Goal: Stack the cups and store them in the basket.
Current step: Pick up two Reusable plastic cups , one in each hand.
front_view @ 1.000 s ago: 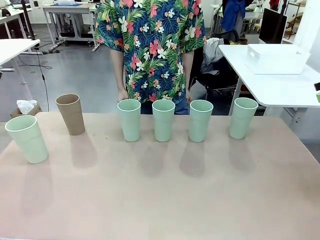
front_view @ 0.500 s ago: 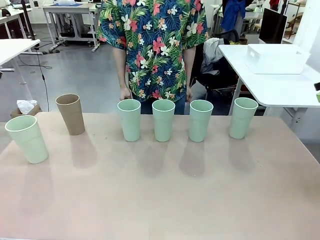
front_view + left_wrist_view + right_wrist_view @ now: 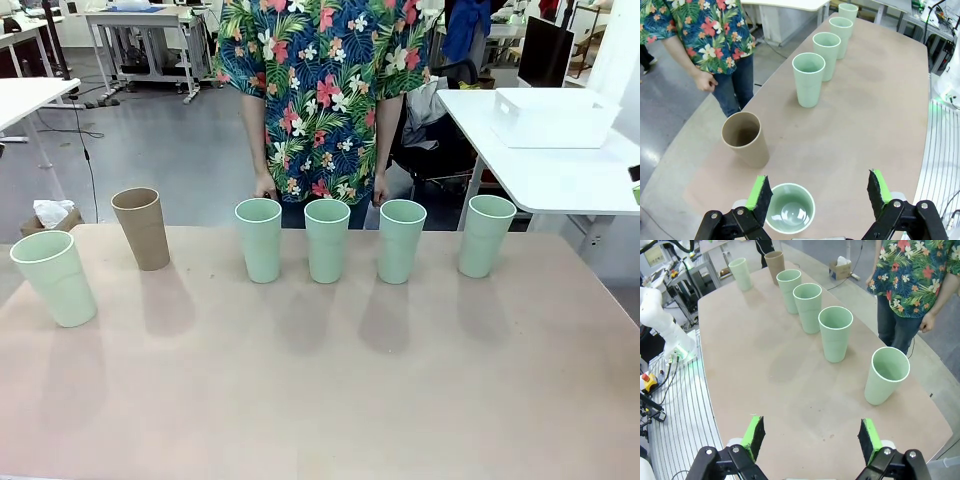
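Evidently nothing stacked yet: six cups (image 3: pixel 327 240) upright, apart, in row on surface (image 3: pixel 320 400).
- Left tool (image 3: pixel 819 191) spread wide, empty. Mint cup (image 3: pixel 790 207) right under it, by one finger; tan cup (image 3: pixel 742 137) just ahead.
- Right tool (image 3: pixel 812 436) spread, empty. End mint cup (image 3: pixel 886 375) ahead, off to one side.
- Basket (image 3: pixel 553 125) well apart from both tools, on neighbouring white surface.

Judged step: first pick. Next: drop onto nearest cup, pinch its wall, lift clear, seat into neighbour.

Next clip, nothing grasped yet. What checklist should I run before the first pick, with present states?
1. The left tool is open: ok.
2. The right tool is open: ok.
3. Six cups upright, unstacked, apart: ok.
4. The person's hand clear of the cups: ok.
5. The basket near the cups: not ok, it sits on the side table.
6. Basket within reach: cannot tell.
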Controlling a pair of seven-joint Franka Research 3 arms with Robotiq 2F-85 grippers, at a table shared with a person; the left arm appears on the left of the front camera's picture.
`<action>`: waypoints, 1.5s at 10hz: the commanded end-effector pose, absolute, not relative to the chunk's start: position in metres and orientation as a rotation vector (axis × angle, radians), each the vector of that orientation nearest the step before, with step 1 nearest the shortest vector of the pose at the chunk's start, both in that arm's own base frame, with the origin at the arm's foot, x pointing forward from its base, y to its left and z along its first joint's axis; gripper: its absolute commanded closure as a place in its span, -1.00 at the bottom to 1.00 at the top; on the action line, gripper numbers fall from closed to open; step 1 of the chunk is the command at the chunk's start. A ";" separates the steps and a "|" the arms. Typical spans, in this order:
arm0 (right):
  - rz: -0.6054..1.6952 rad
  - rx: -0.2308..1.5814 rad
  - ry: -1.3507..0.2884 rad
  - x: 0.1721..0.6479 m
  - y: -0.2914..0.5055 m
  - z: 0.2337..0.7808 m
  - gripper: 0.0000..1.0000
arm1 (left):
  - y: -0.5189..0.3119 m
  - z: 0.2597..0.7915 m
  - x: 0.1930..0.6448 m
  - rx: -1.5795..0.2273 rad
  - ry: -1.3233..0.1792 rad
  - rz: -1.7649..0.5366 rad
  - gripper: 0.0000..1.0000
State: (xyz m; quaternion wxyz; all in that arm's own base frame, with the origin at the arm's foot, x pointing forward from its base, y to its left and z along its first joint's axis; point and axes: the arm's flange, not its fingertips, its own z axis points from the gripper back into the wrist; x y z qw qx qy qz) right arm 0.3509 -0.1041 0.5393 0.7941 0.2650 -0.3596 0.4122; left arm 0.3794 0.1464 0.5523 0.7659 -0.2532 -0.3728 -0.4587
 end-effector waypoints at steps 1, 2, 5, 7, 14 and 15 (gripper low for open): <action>0.858 0.586 -0.810 0.392 -0.112 0.535 -1.00 | 0.162 0.549 0.395 -0.557 -0.825 -0.973 -1.00; 0.892 0.632 -0.825 0.421 -0.119 0.524 -1.00 | 0.179 0.539 0.406 -0.575 -0.849 -0.961 -1.00; 0.974 0.799 -0.867 0.491 -0.131 0.465 -1.00 | 0.235 0.500 0.431 -0.630 -0.932 -0.981 -1.00; 1.018 0.886 -0.934 0.517 -0.140 0.426 -1.00 | 0.272 0.468 0.435 -0.699 -1.045 -1.088 -1.00; 0.931 1.029 -1.024 0.550 -0.169 0.327 -1.00 | 0.302 0.375 0.441 -0.859 -1.202 -1.090 -1.00; 0.895 1.036 -1.032 0.552 -0.169 0.319 -1.00 | 0.302 0.363 0.448 -0.917 -1.188 -1.095 -1.00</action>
